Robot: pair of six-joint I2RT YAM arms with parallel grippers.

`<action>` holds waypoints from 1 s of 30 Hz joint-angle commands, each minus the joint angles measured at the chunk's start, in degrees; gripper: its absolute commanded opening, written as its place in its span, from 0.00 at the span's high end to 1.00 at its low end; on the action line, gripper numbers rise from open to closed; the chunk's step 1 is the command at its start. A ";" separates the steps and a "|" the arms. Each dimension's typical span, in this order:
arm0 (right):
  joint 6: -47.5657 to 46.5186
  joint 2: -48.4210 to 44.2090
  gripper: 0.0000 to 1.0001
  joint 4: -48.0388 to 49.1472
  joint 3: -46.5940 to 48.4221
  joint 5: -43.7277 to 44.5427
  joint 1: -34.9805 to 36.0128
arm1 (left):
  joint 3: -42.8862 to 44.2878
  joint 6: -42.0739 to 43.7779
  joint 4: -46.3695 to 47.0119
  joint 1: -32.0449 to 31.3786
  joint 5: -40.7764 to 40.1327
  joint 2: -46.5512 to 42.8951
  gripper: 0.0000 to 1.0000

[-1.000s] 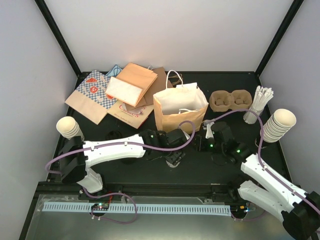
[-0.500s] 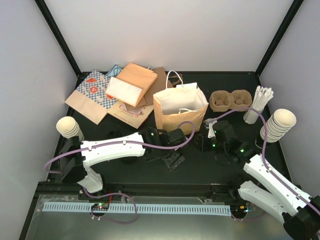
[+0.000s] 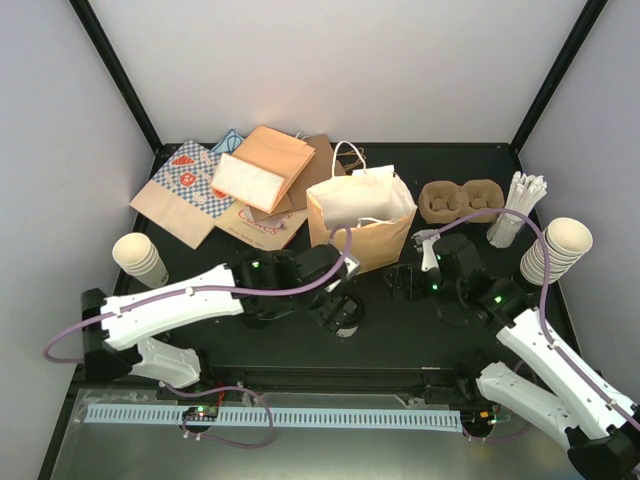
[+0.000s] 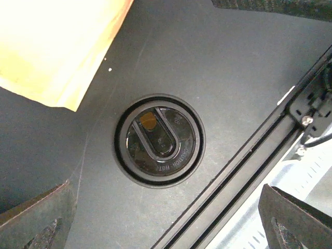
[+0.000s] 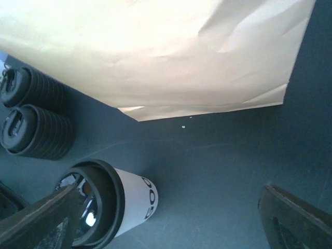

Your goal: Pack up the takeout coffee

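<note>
Left wrist view looks straight down on a round black plastic lid (image 4: 160, 141) capping a cup that stands upright on the dark surface (image 4: 223, 62), near a corner of the tan paper carry bag (image 4: 57, 46). Left gripper (image 4: 166, 217) hangs over it, spread wide, grasping nothing.

Right wrist view: the same cream paper cup with black lid (image 5: 111, 202) stands close inside one finger. Right gripper (image 5: 168, 215) is released too, holding nothing. Two stacks of loose black lids (image 5: 33, 124) lie just beyond that cup.

Brown moulded-pulp two-cup carrier (image 3: 460, 200) sits at the far right of the bag, well apart from the cup; both wells look empty.

Judged step: pick up a lidded cup.
- Centre the cup between the fingers before descending.
- Go low enough to close on the paper wall under the lid rim, not on the lid, which could pop off.
- Squeeze lightly, since paper buckles.
- Lift straight up and keep the cup upright.
- Right side: shift sideways first, or that finger may knock the cup over.
</note>
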 commanded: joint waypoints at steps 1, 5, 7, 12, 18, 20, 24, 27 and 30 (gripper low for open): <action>-0.22 -0.67 0.00 -5.60 4.64 3.71 0.17 | 0.29 -2.02 0.09 1.64 -0.80 -4.80 0.01; 1.68 1.66 0.00 -9.94 8.70 7.74 0.13 | -4.29 -3.83 2.41 5.04 -0.77 -11.69 0.01; 1.18 3.75 0.00 -11.74 9.38 8.28 0.14 | -7.28 -4.24 4.39 7.14 -0.32 -15.18 0.01; -2.47 7.43 0.00 -14.79 10.80 2.85 0.14 | -13.72 -5.19 7.46 13.69 6.09 -22.40 0.01; 0.16 6.74 0.00 -12.73 10.78 3.62 5.02 | -21.36 -6.39 10.40 20.73 13.44 -26.23 0.01; 1.83 7.32 0.00 -12.81 11.10 6.55 9.03 | -23.36 -6.59 11.47 22.41 15.38 -26.49 0.01; 6.24 11.32 0.00 -11.86 11.85 13.06 19.79 | -26.45 -6.41 14.19 24.87 19.17 -26.47 0.01; 9.09 16.14 0.00 -11.00 13.00 18.67 27.54 | -28.62 -6.70 16.63 25.81 21.97 -26.03 0.02; 9.70 20.81 0.02 -11.07 14.89 21.29 31.44 | -29.97 -6.89 17.73 26.20 23.47 -25.05 0.03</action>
